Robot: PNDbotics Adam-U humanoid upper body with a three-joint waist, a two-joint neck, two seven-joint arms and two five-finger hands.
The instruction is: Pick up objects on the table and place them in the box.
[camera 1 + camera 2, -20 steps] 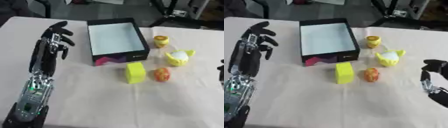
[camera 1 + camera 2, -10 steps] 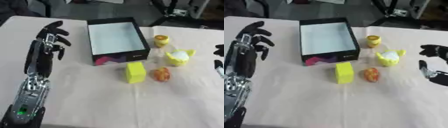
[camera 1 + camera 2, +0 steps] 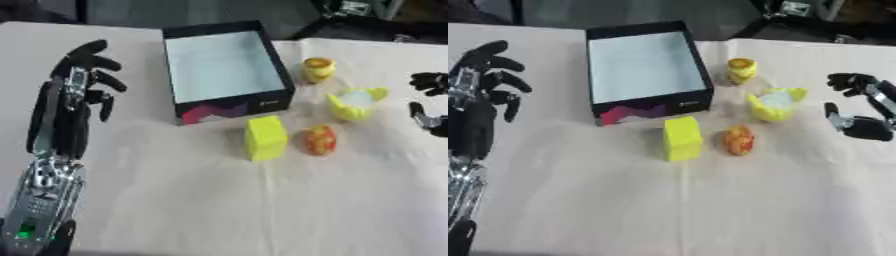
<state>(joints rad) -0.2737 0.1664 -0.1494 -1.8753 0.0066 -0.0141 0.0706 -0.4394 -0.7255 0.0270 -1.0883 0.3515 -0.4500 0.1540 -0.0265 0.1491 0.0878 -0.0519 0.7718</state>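
Note:
A black box (image 3: 226,69) with a pale inside stands open at the back middle of the table. In front of it lies a yellow block (image 3: 263,137), with an orange and red egg-shaped thing (image 3: 319,140) beside it. A yellow cup-like thing (image 3: 355,103) with a pale inside sits to the right of the box, and a small yellow and orange pot (image 3: 318,69) stands behind it. My right hand (image 3: 859,112) hovers right of the cup-like thing, fingers and thumb spread, holding nothing. My left hand (image 3: 77,94) hovers open left of the box.
The table (image 3: 219,205) is covered with a pale cloth. Dark chair legs and floor show beyond its far edge.
My right hand has moved down and in from the right edge toward the yellow cup-like thing. The left arm has stayed put. The objects have not moved.

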